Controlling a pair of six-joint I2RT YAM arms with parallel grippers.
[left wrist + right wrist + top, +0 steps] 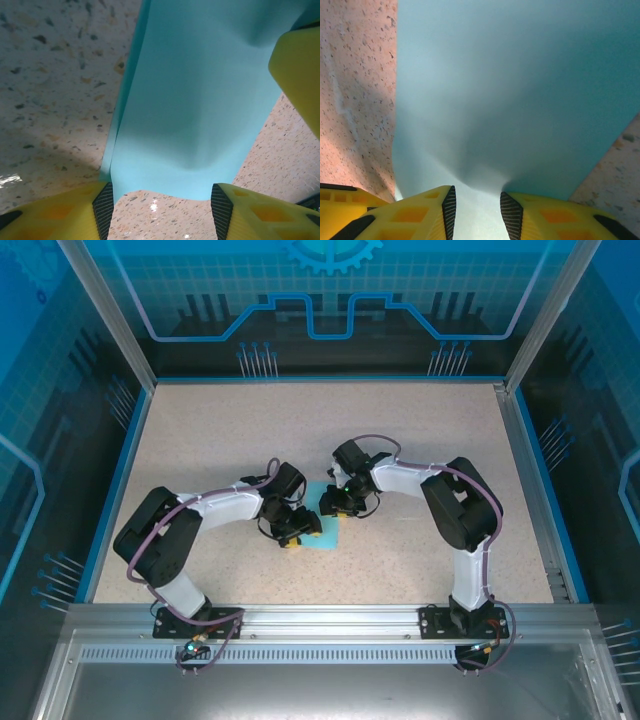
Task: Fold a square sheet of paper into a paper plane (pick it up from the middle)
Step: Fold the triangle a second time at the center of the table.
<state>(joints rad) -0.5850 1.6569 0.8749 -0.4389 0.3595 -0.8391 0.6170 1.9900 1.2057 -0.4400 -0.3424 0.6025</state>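
Where both arms meet mid-table, the thin, smooth cyan square sheet of paper (328, 536) bows softly over the speckled table (220, 440). The left gripper (162, 197) and right gripper (477, 202) straddle its edges, ribbed yellow fingers parted, clamping nothing.

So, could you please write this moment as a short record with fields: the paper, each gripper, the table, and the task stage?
paper: light cyan sheet, mid-table, buckled rather than flat; a second layer shows along its left side in the left wrist view
left gripper: low at the sheet, jaws apart, the sheet's near edge between them; grip unclear
right gripper: low at the sheet, jaws apart, paper puckering toward the gap; grip unclear
table: speckled beige
stage: no plane shape yet
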